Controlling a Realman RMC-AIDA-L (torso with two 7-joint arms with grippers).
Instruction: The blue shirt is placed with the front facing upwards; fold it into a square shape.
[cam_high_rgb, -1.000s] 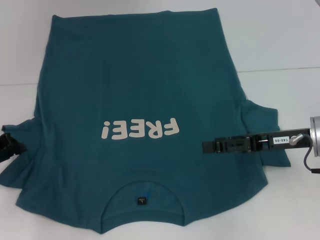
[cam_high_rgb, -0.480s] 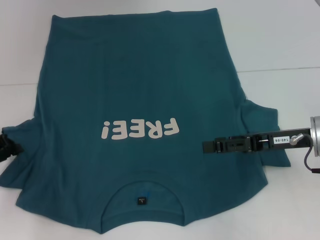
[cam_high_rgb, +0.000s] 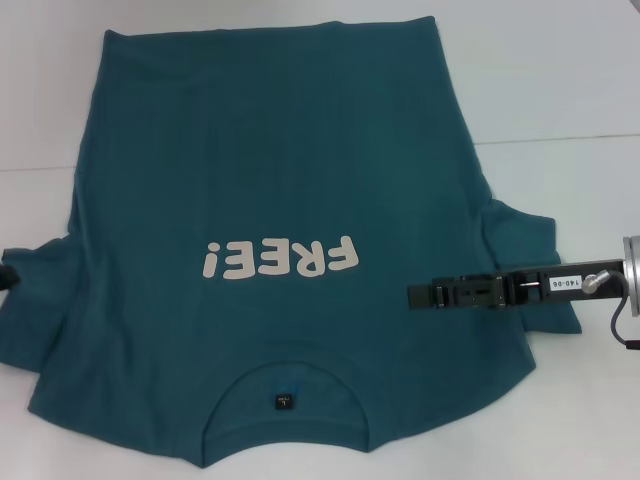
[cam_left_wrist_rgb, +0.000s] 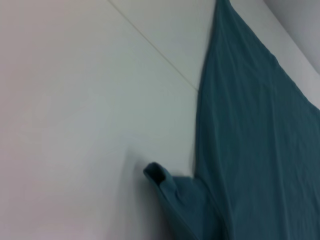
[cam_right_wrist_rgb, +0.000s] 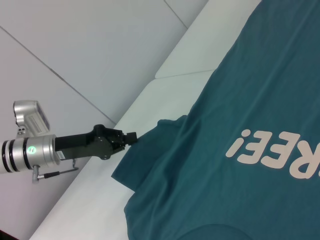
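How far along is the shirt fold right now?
Nothing folded yet: the large dark teal-blue cotton T-shirt lies spread, white print up, both sleeves out. In hand: the left end effector is at the left sleeve's edge; the right end effector is over the cloth beside the right sleeve. Every fold remains.

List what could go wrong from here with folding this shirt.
1. The left gripper sits right at the edge of the blue shirt's left sleeve; a shallow hold there could slip once it lifts.
2. The right gripper hovers over the shirt body, inward of the right sleeve, so it might pinch the wrong layer.
3. The far hem lies loose on the table, so pulling could drag the shirt crooked.
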